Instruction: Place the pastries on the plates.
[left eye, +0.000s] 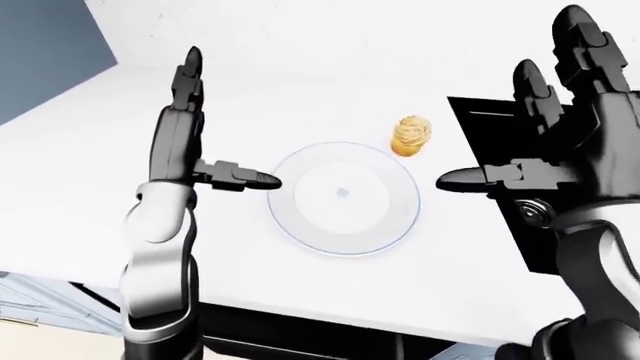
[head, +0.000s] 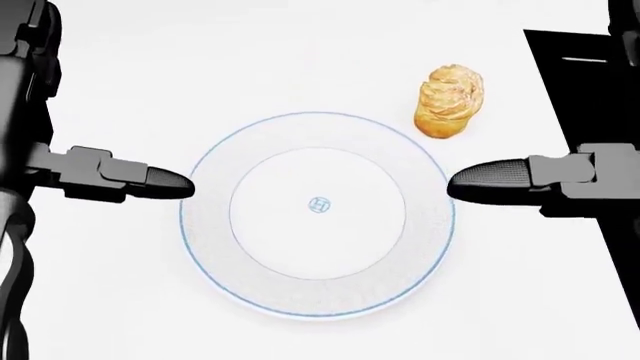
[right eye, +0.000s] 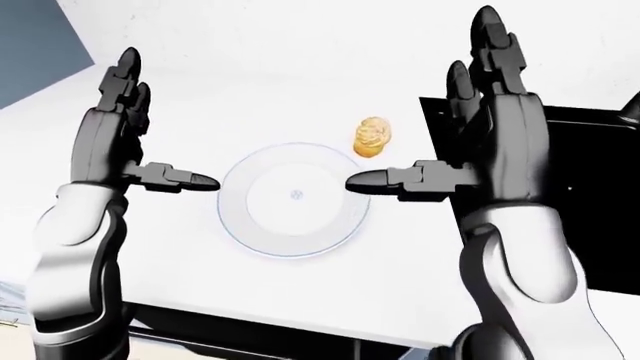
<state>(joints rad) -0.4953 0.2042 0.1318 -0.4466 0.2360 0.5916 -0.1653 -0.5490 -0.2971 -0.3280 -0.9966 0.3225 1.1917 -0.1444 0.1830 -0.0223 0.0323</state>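
My right hand (right eye: 495, 142) has its fingers (right eye: 487, 45) spread straight and upright, thumb (head: 495, 178) pointing inward toward the plate rim; it holds nothing. My left hand (left eye: 180, 135) mirrors it: fingers extended, thumb (head: 160, 182) level with the plate's left edge, also empty. Both hands stand apart from everything on the desk (head: 300, 52).

The plate (head: 200, 247) lies flat between the two thumbs, bare. The pastry (head: 450, 101) sits on the desk just beyond the plate's upper right rim in the head view, close to it but, as far as I can tell, not touching. Only one pastry and one plate are in view; I cannot report on any others.

Assessment of the step in hand: the pastry is not yet picked up. I judge the right hand the nearer one. I would carry it up and over the pastry, lower with fingers wide, and close across the narrow sides, gently, since a soft pastry may crush or roll. The lift need only clear the rim before setting down at the plate centre.

Surroundings: a black panel (head: 590, 82) is set into the desk at the right, beside the pastry. I see nothing between hand and pastry, though the right thumb could knock the plate on the way.
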